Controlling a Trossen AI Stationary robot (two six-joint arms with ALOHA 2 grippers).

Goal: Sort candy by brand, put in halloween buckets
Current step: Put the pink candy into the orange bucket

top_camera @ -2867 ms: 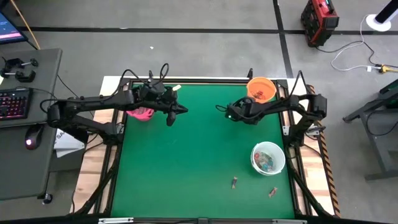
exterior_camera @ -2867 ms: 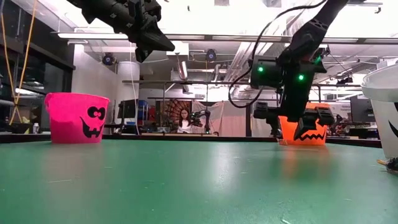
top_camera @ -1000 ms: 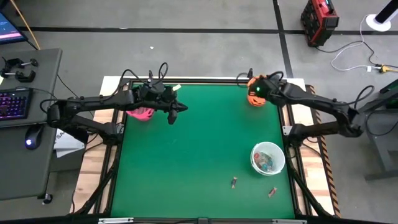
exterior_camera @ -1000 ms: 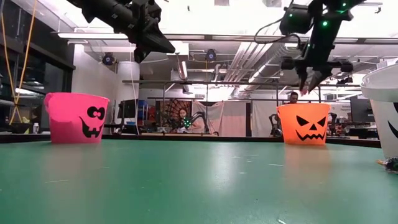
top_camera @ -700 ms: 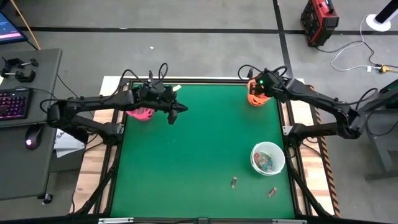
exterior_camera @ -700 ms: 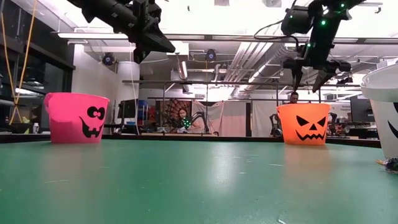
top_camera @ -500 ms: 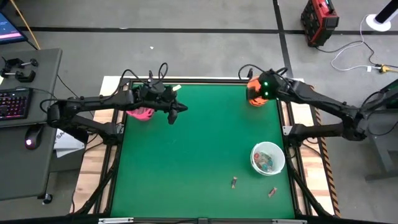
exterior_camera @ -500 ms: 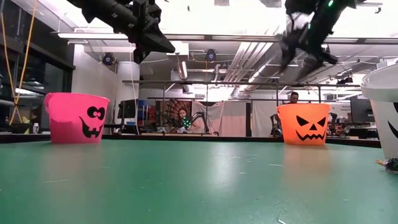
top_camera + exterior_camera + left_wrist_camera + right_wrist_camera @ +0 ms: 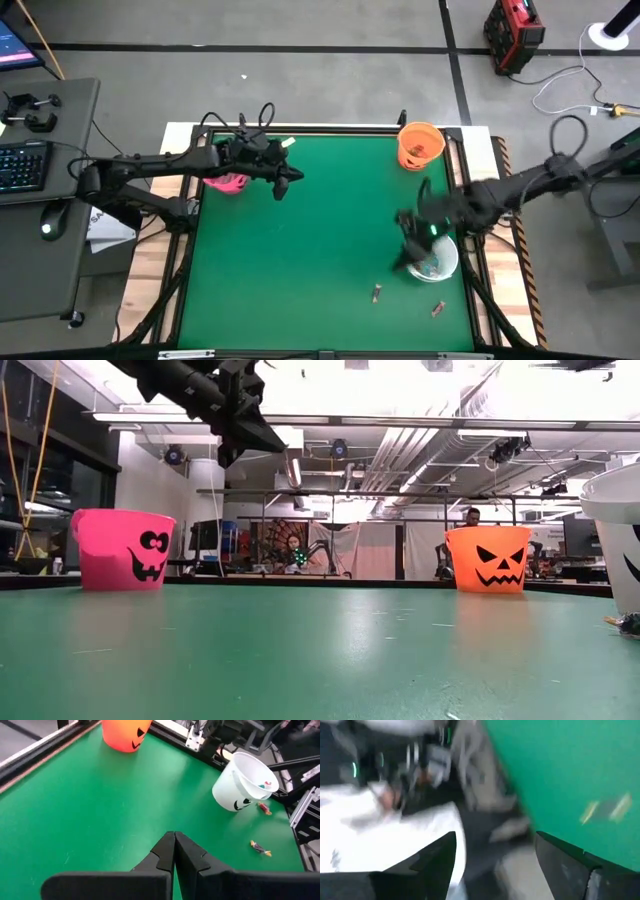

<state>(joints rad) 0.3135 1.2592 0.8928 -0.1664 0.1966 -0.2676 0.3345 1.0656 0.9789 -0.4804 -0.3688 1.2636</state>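
You see a grey floor with dark tape lines around the green counter. At the left stands a desk with a keyboard and a mouse. Behind, ceiling pipes and bright strip lights hang.

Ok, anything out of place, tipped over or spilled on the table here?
Nothing is tipped or spilled: the pink bucket, orange bucket and white bucket all stand upright. The only strays are two candies lying on the green table near the white bucket, not yet sorted.
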